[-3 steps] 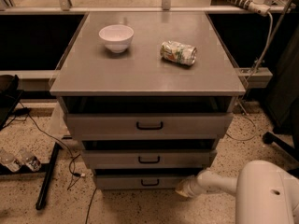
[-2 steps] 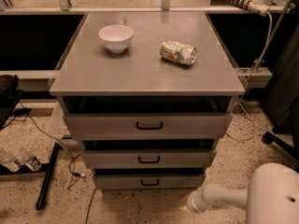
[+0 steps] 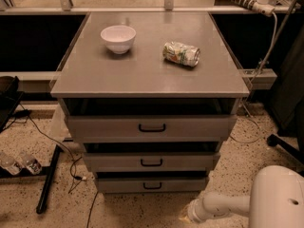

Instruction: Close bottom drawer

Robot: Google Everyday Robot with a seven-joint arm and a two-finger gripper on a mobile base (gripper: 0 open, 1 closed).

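The grey cabinet has three drawers. The bottom drawer [image 3: 152, 185] is the lowest and narrowest, with a small black bar handle [image 3: 152, 186]. A thin dark gap shows above its front panel. My white arm comes in from the bottom right. My gripper [image 3: 193, 213] is at the arm's end, low over the floor, in front of and to the right of the bottom drawer and not touching it.
The middle drawer [image 3: 151, 161] and the wider top drawer [image 3: 152, 127] stand above it. A white bowl [image 3: 118, 38] and a crushed can [image 3: 181, 53] sit on the cabinet top [image 3: 142, 75]. Cables and a black bar [image 3: 49, 179] lie on the floor at left, and a chair base [image 3: 285, 144] is at right.
My arm's end has drawn back from the bottom drawer's right corner, moving toward the camera. The dark gap above the bottom drawer looks about the same.
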